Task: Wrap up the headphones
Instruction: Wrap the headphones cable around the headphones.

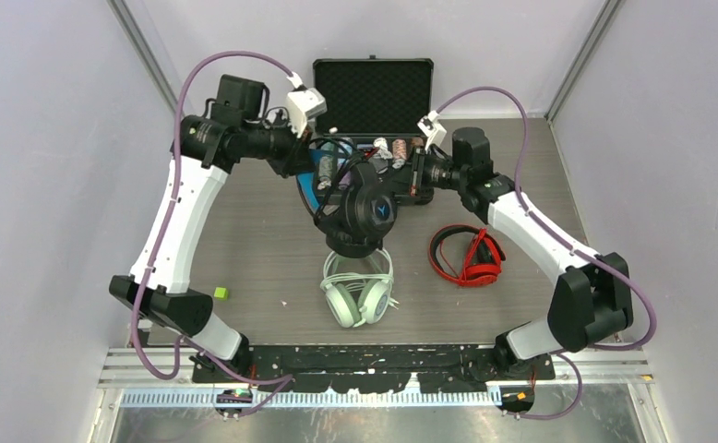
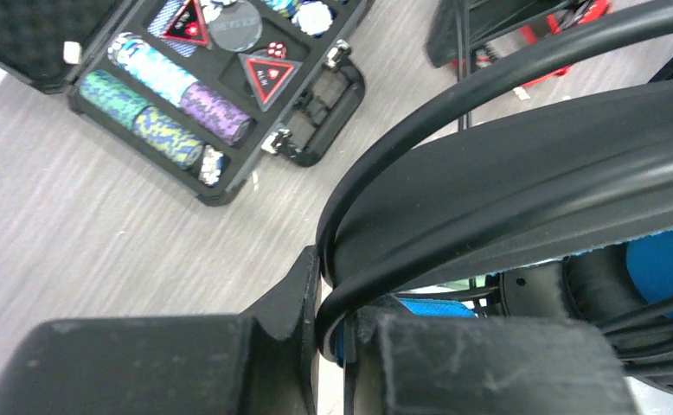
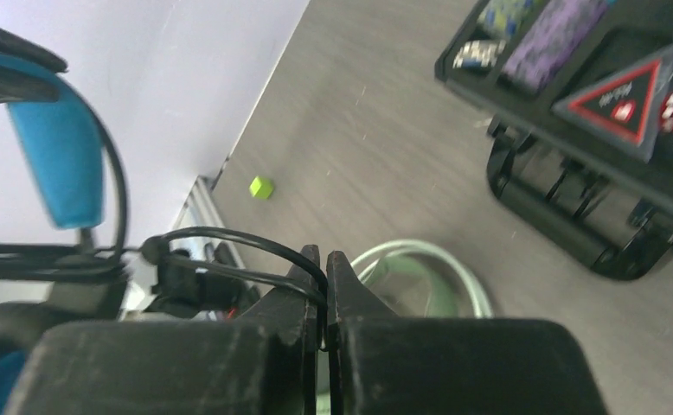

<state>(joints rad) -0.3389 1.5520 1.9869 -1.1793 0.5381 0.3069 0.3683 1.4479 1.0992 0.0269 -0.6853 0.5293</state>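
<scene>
While the bulky black, blue-lined headphones [image 1: 363, 212] hang between both arms over the grey surface [image 1: 263, 258], we judge the frame stiff and weighty, best held where the left pincer [image 2: 333, 333] clamps the headband [image 2: 523, 173], the right pincer [image 3: 324, 290] pinching the limp, slippery black cable [image 3: 229, 235].

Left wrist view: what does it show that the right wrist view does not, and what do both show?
Only the left wrist view: the left tool shut on the thick headband of the black headphones, and the foam lid of the chip case.
Only the right wrist view: the right tool shut on the thin black cable, the green cube, and part of the mint-green headphones.
Both: the open chip case with its red triangle, the black headphones' blue lining, the grey table.
</scene>
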